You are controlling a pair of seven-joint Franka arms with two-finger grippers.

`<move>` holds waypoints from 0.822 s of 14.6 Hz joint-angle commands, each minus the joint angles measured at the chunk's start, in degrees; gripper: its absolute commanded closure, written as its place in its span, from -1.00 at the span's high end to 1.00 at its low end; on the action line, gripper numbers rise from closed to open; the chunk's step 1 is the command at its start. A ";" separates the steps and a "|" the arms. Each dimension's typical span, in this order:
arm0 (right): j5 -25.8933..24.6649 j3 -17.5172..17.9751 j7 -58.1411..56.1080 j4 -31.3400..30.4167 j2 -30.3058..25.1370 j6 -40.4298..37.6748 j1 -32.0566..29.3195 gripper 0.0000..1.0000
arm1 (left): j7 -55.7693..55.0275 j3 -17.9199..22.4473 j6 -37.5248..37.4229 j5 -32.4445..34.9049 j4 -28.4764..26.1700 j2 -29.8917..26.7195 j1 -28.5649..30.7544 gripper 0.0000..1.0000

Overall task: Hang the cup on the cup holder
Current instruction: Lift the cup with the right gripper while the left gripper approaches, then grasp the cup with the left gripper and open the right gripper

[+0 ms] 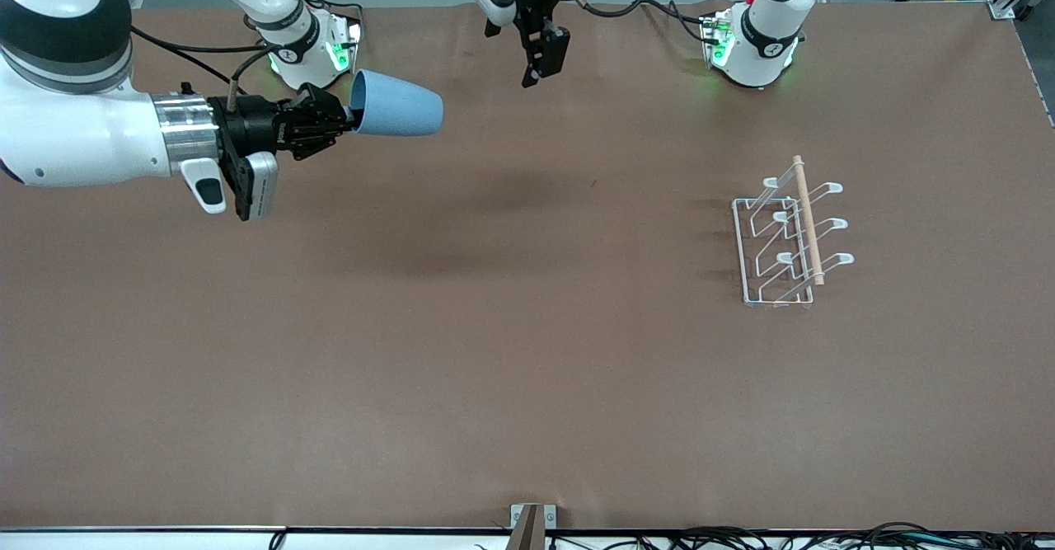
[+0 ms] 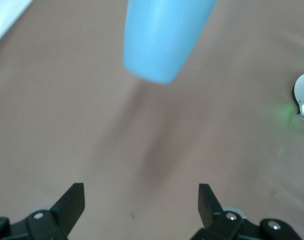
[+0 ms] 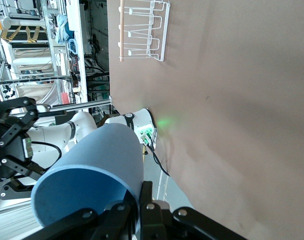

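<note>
One cup: we see the light-blue cup point(image 1: 398, 105) in the upper left of the front view, lying sideways in the air over the table's bare brown top point(image 1: 494, 369), its mouth toward the gripper.
Right gripper: the right gripper point(image 1: 342, 121) has its jaws closed on the cup's rim, one finger inside the mouth as far as we can judge.
Left gripper: the left gripper point(image 1: 540, 59) hangs at top centre of the front view, jaws spread wide and empty; this arm is moving.
Cup holder: the cup holder point(image 1: 787, 237) stands on the table at the right of the front view, well apart from the cup.
Handling: we judge the cup light, stiff and smooth, so a rim pinch may let it swivel; the wall near the mouth is the natural hold.
Views: the right wrist and front views show the fingers point(image 3: 142, 200) at the rim; only the front view shows the rack's prongs against the cup.
</note>
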 commanded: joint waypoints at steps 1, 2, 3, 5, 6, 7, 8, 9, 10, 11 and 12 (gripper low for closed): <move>1.48 -0.59 -1.14 -0.71 -0.18 -0.56 1.05 -1.00 | 4.18 -0.52 1.57 -0.67 4.00 3.19 0.07 1.00; 1.48 -0.59 -1.14 -0.71 -0.18 -0.47 1.76 -1.00 | 4.19 -0.52 1.66 -0.67 5.06 4.07 -0.80 1.00; 1.48 -0.59 -1.14 -0.71 -0.09 -0.38 1.85 -1.00 | 4.10 -0.52 1.92 -0.59 5.94 5.21 -1.50 1.00; 1.48 -0.59 -1.05 -0.71 -0.09 -0.56 2.11 -1.00 | 4.19 -0.44 5.51 -0.50 6.56 7.41 -2.38 1.00; 1.48 -0.59 -1.05 -0.71 -0.09 -0.56 2.20 -1.00 | 4.53 -0.44 7.79 -0.50 6.65 8.72 -2.74 1.00; 1.48 -0.59 -1.05 -0.71 -0.09 -0.56 2.64 -1.00 | 5.50 -0.44 9.64 -0.41 6.74 9.69 -3.44 1.00; 1.48 -0.59 -0.96 -0.71 -0.09 -0.56 2.82 -1.00 | 5.94 -0.44 10.97 -0.41 6.74 10.31 -3.88 1.00; 1.57 -0.50 -0.96 -0.71 -0.09 -0.56 2.82 -1.00 | 6.21 -0.44 11.59 -0.32 6.74 10.58 -3.88 1.00; 1.48 -0.50 -0.96 -0.71 -0.09 -0.64 2.90 -1.00 | 6.38 -0.44 12.38 -0.32 6.74 11.37 -3.97 1.00; 1.57 -0.50 -0.96 -0.71 -0.09 -1.25 2.91 -1.00 | 6.47 -0.44 13.95 -0.32 6.74 12.07 -4.23 1.00; 1.48 -0.59 -0.96 -0.62 -0.09 -1.43 2.82 -1.00 | 6.38 -0.44 14.84 -0.32 6.74 12.60 -4.93 1.00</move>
